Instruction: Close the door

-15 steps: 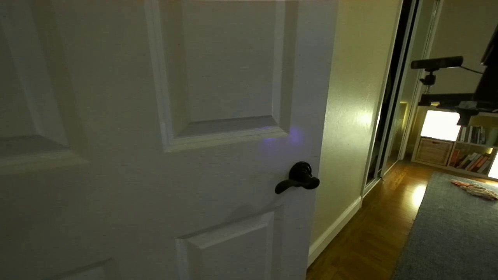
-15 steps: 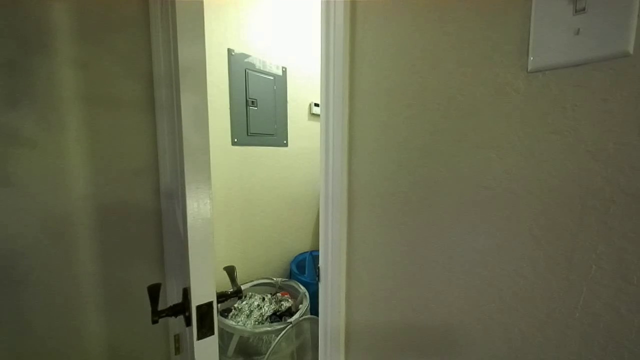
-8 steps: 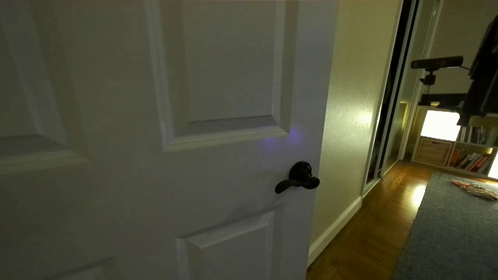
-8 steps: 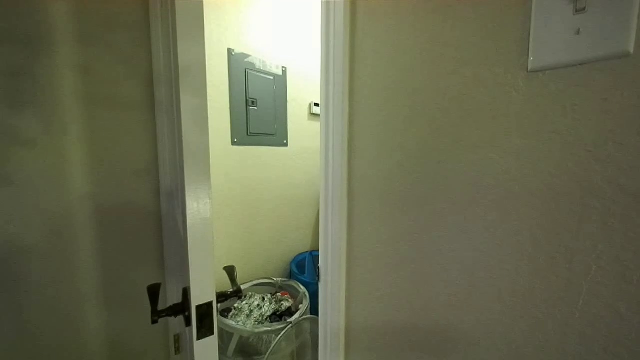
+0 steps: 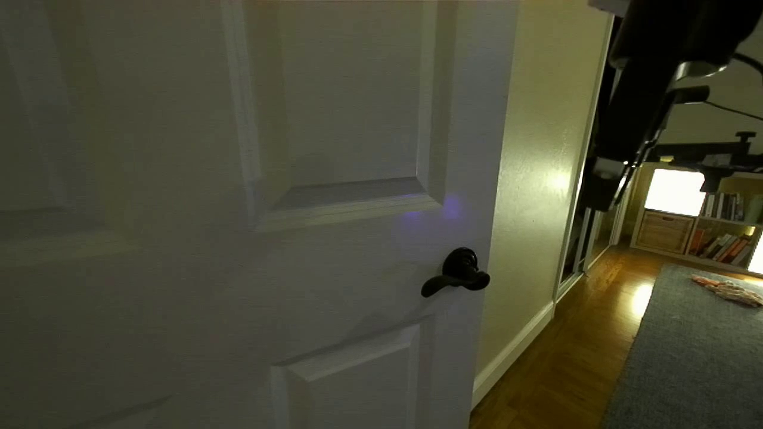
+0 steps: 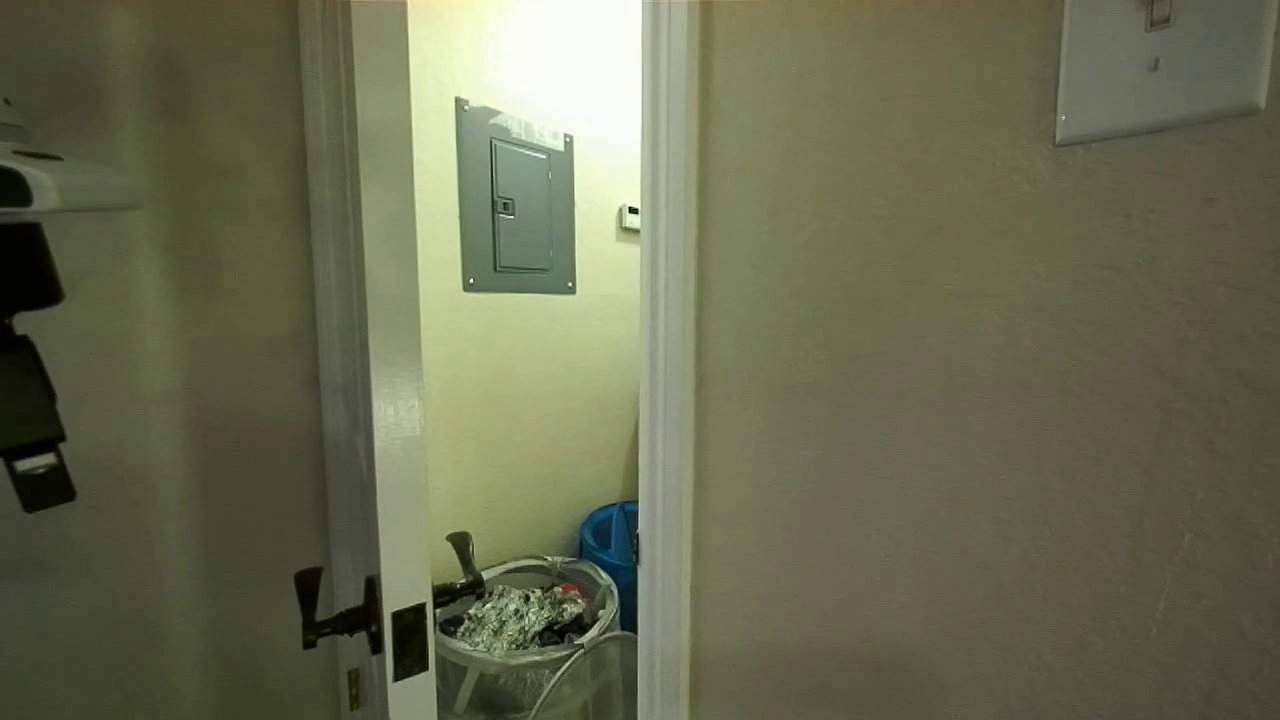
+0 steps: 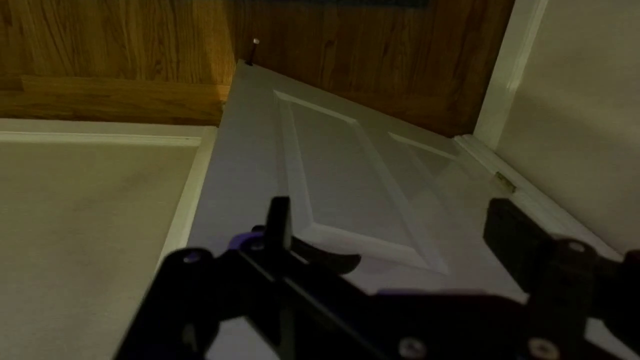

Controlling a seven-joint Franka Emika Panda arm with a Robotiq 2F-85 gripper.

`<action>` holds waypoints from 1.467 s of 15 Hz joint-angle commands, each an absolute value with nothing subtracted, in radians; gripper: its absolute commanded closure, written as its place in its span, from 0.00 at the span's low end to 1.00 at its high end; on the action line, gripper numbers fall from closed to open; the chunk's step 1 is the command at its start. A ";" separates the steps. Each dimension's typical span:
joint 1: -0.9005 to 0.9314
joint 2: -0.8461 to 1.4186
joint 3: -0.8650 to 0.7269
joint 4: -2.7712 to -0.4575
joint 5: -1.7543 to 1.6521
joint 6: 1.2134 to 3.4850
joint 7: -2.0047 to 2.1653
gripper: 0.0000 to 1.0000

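The door [image 5: 351,262] is white with raised panels and fills much of an exterior view. It stands ajar; its edge [image 6: 395,400] shows in an exterior view, with a gap to the door frame [image 6: 668,350]. The black lever handle [image 5: 458,277] is near its edge. In the wrist view the door [image 7: 350,180] lies beyond the jaws, and the lever [image 7: 332,260] is partly hidden behind the left finger. My gripper [image 7: 391,217] is open, with nothing held between its fingers. In an exterior view the gripper [image 5: 605,196] hangs right of and higher than the handle, apparently apart from the door.
Through the gap stand a laundry basket [image 6: 535,655], a blue bin [image 6: 610,550] and a grey electrical panel [image 6: 517,200]. A wall [image 5: 530,179] and a dark-framed sliding door [image 5: 587,196] run beside the door. A grey rug [image 5: 691,351] lies on the wooden floor.
The arm and gripper have come into both exterior views, moving leftward and lower in one and appearing at the left edge of the other. The door has not visibly moved.
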State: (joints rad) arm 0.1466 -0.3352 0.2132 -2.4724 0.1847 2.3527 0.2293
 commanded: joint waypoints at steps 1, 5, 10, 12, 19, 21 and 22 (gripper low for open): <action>0.110 -0.247 0.194 -2.417 0.114 2.450 0.232 0.28; 0.082 -0.152 0.184 -2.343 0.031 2.543 0.259 0.56; 0.070 -0.044 0.165 -2.243 -0.071 2.586 0.283 0.88; 0.074 -0.009 0.150 -2.205 -0.096 2.583 0.279 0.93; 0.082 0.093 0.106 -2.068 -0.148 2.560 0.265 0.94; 0.085 0.130 0.095 -2.018 -0.147 2.555 0.252 0.93; 0.086 0.147 0.090 -1.994 -0.145 2.553 0.247 0.92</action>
